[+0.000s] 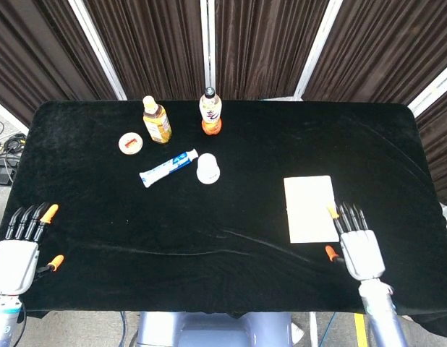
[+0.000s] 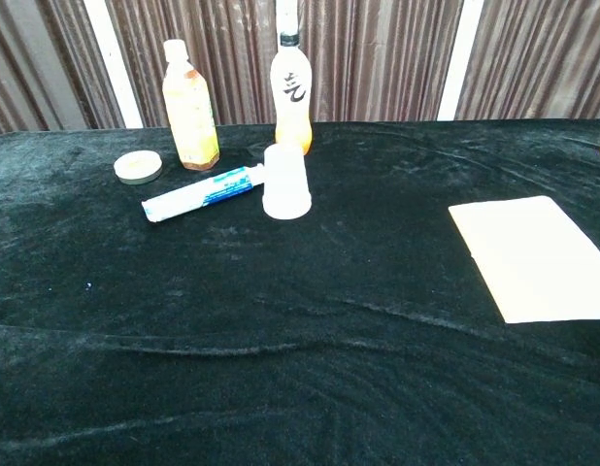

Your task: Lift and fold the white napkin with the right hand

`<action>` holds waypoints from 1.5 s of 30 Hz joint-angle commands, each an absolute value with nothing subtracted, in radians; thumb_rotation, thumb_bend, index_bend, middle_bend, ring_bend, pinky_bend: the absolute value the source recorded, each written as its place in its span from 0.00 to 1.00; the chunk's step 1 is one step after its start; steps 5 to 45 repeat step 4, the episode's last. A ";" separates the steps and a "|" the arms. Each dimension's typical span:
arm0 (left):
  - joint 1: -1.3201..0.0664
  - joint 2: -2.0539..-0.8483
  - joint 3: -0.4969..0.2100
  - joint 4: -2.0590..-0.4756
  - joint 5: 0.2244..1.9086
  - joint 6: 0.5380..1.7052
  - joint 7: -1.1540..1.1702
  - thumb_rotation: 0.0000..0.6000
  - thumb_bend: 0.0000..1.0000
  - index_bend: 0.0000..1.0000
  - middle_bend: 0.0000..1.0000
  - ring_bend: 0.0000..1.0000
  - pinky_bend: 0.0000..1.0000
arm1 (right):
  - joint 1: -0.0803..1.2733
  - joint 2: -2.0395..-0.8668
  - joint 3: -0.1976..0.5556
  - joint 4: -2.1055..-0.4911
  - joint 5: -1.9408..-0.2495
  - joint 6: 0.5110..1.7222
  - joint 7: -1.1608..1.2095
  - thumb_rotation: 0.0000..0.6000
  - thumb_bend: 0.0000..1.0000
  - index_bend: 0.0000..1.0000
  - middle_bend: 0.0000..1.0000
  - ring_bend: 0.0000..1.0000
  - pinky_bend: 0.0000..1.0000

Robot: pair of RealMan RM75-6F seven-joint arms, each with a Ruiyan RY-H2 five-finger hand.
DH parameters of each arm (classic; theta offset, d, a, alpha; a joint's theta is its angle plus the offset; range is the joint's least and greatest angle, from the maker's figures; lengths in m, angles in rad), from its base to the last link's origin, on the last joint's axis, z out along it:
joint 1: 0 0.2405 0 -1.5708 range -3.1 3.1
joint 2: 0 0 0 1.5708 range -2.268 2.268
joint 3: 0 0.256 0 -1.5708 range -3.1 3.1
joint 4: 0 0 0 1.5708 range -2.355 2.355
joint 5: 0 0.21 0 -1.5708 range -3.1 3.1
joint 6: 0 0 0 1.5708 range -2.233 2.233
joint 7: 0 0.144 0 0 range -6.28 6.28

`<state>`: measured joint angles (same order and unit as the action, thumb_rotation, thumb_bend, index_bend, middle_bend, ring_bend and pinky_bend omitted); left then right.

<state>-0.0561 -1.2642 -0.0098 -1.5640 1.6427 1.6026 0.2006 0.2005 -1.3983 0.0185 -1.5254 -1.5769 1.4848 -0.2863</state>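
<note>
Your white napkin is lying flat on the black surface, right-center, w/ the right robot hand just beside its near right corner. That hand is spread, holding nothing, one orange fingertip right at the napkin's edge. Left robot hand is parked at the near left corner, well apart from everything, also spread and empty.

Handling-wise, my read: the thing looks thin and light, prob stiff paper or card, so it'll hold shape rather than flop and could slide on the velvety cloth if you push instead of pinch. It sits dead flat, so there's no lip to get under. I'd go for the right long edge or the near right corner, since that's closest to you, pinch thumb vs finger, lift gently. Too much speed and it'll slip out, imo.

The cup, tube, two bottles and small round tin are all far-left of it, no obstruction there.
</note>
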 commanded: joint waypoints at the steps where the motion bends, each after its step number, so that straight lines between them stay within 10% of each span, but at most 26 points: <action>1: -0.054 -1.264 -0.007 -1.560 1.652 1.611 0.195 1.00 0.14 0.00 0.00 0.00 0.00 | 0.176 -1.345 -0.028 -1.521 -1.649 1.524 -0.247 1.00 0.14 0.00 0.00 0.00 0.00; 45: -0.053 -1.264 -0.004 -1.568 1.658 1.612 0.196 1.00 0.14 0.00 0.00 0.00 0.00 | 0.160 -1.336 -0.033 -1.512 -1.668 1.553 -0.233 1.00 0.14 0.00 0.00 0.00 0.00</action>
